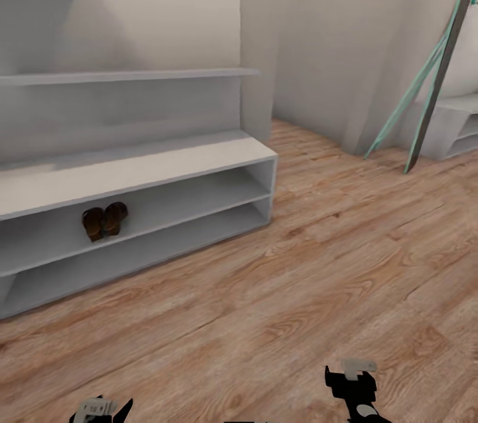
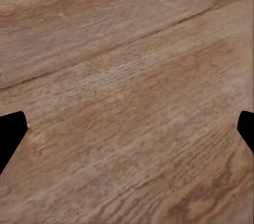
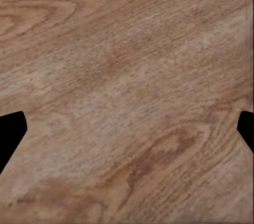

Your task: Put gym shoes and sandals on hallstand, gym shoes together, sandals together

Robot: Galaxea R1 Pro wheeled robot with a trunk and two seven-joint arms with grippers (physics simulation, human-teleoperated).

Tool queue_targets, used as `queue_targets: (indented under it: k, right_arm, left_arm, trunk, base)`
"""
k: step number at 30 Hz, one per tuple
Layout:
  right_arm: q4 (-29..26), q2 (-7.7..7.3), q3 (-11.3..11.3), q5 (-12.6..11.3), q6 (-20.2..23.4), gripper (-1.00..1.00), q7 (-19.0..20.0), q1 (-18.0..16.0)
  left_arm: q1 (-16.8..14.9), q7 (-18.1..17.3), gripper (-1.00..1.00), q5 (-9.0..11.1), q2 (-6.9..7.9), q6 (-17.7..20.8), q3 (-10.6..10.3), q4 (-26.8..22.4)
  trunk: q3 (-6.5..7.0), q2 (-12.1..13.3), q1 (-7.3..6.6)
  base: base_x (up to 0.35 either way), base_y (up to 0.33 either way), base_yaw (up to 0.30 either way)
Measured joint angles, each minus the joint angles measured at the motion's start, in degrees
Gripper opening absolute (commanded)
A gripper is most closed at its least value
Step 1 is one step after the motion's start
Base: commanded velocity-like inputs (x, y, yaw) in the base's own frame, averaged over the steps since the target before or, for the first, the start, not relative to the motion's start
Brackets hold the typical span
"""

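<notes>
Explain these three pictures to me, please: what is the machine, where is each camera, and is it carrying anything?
This is a wheeled robot with two arms, drawn by a simulator. The big picture comes from a camera on its head, looking forward and down. There you see the wide pale grey-white shoe rack against the wall, with a pair of flat brown leather sandals side by side on its upper open shelf. The light brown wood-plank floor spreads in front. The black shapes at the bottom edge are the left gripper and the right gripper.

The other two pictures come from cameras near each gripper, looking along its two fingers at the floor. The dark tips of the left gripper's fingers and the right gripper's fingers stand wide apart with nothing between them, so it carries nothing.
</notes>
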Motion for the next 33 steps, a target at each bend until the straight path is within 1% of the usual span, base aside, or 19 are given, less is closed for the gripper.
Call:
queue_targets:
  k: [5, 18, 33]
  right_arm:
    - [0.0, 0.25, 0.0, 0.0, 0.0, 1.0, 0.0, 0.0]
    - [0.0, 0.39, 0.0, -0.1, 0.0, 1.0, 0.0, 0.0]
    - [0.1, 0.36, 0.0, 0.0, 0.0, 1.0, 0.0, 0.0]
  left_arm:
    - [0.0, 1.2, 1.0, 0.0, -0.09, 0.0, 0.0, 0.0]
    - [0.0, 1.4, 1.0, -0.1, -0.53, 0.0, 0.0, 0.5]
    - [0.0, 1.5, 1.0, -0.1, -0.59, 0.0, 0.0, 0.6]
  trunk:
    - [1.11, 0.1, -0.13]
    - [3.99, 0.3, -0.47]
    - [6.69, 6.3, -3.76]
  base:
    - [0.0, 0.0, -0.286]
    - [0.0, 0.0, -0.286]
    - [0.0, 0.0, -0.286]
